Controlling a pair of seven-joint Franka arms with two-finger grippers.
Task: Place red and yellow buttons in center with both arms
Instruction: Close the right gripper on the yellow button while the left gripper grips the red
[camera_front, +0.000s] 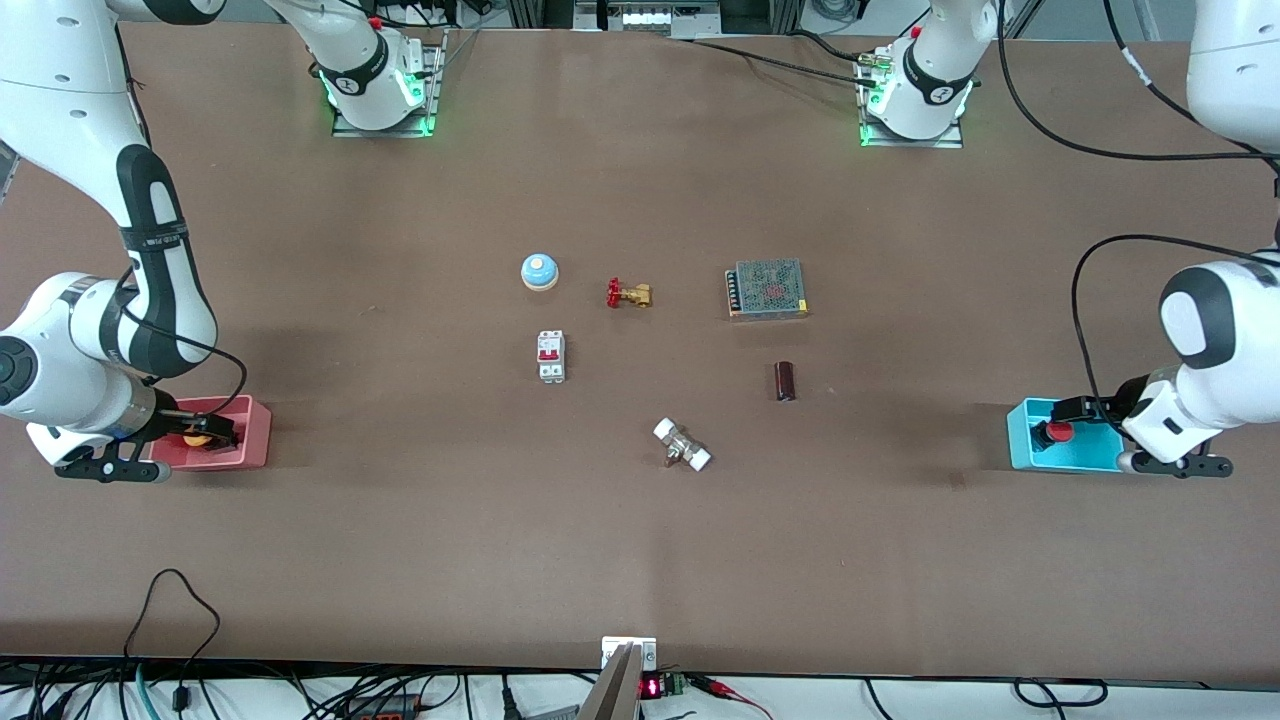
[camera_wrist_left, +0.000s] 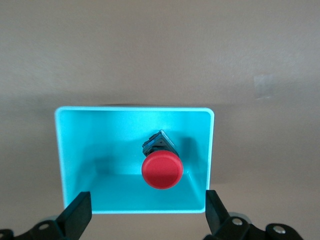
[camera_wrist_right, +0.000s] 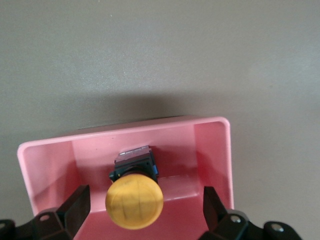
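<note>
At lower right of the front view, the left tool (camera_front: 1078, 410) hangs over the open blue plastic bin (camera_front: 1022, 445), fingers (camera_wrist_left: 75, 215) spread wide apart around the round red-capped push-button (camera_wrist_left: 161, 170) lying inside. At lower left, the right tool (camera_front: 222, 430) is over the pink plastic bin (camera_front: 255, 440), fingers (camera_wrist_right: 75, 207) likewise apart astride the yellow-capped push-button (camera_wrist_right: 134, 201). The brown bench (camera_front: 400, 520) centre lies between them.

Mid-frame clutter – bell (camera_front: 539, 271), brass valve (camera_front: 629, 293), power supply (camera_front: 767, 288), breaker (camera_front: 551, 356), capacitor (camera_front: 785, 381), white fitting (camera_front: 682, 445); pink bin (camera_front: 252, 432) left edge, blue bin (camera_front: 1022, 446) right edge.
</note>
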